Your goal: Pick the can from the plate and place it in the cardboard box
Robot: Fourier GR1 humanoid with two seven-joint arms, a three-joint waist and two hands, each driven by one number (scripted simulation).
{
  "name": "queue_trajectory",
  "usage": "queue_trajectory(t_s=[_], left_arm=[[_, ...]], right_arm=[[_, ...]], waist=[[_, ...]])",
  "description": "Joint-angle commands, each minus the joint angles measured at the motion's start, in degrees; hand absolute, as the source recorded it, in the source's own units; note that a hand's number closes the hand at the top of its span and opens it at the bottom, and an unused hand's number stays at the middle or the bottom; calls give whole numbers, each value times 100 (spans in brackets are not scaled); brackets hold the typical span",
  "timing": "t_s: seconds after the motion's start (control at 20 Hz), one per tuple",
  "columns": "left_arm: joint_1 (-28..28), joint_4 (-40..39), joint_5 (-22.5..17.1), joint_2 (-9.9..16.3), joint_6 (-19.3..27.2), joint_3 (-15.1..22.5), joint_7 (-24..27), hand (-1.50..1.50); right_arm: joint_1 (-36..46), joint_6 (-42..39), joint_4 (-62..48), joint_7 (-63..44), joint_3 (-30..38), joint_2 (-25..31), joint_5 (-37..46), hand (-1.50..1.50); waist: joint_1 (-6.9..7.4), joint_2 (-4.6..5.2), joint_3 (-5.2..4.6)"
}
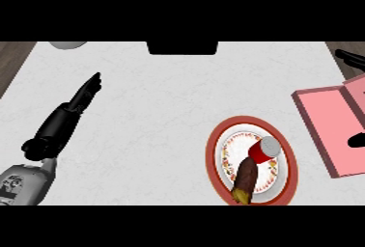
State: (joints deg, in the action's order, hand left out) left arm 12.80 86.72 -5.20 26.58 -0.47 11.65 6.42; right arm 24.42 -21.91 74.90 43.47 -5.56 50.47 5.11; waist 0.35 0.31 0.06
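A red can point(262, 150) with a grey top lies tilted on the white plate with a red rim point(216, 144), right of centre. The pink open box point(324, 120) lies at the right edge, just right of the plate. Only a small black part of my right hand point(357, 140) shows at the right edge, over the box and apart from the can. My left hand point(77, 102) rests open at the left, fingers straight and pointing away, far from the plate.
A dark brown long thing point(246, 177) with a yellowish end lies on the plate from the can to the lower rim. A black block point(182, 47) stands at the far edge. A white bowl's rim point(68, 45) shows top left. Another black piece point(349, 57) shows top right.
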Motion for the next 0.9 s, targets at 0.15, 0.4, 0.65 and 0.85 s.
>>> queue_trajectory(t_s=[0.15,0.4,0.65,0.85], left_arm=[[350,91,-97,38,-95,-173,-441,0],[-78,178,93,-83,-15,-101,-282,0],[-111,72,209,-157,-106,-135,-60,0],[-328,194,192,-97,-255,-325,-12,0]], right_arm=[[70,49,970,-224,-1058,447,1549,-150],[-149,-241,2271,-1253,-1398,475,1940,-150],[-712,-542,3504,-2214,-1329,767,2304,-150],[-994,-908,3893,-2819,-1380,551,2592,-150]], waist=[[-37,-48,-11],[-84,-73,-12],[-150,-70,-11],[-80,-57,-8]])
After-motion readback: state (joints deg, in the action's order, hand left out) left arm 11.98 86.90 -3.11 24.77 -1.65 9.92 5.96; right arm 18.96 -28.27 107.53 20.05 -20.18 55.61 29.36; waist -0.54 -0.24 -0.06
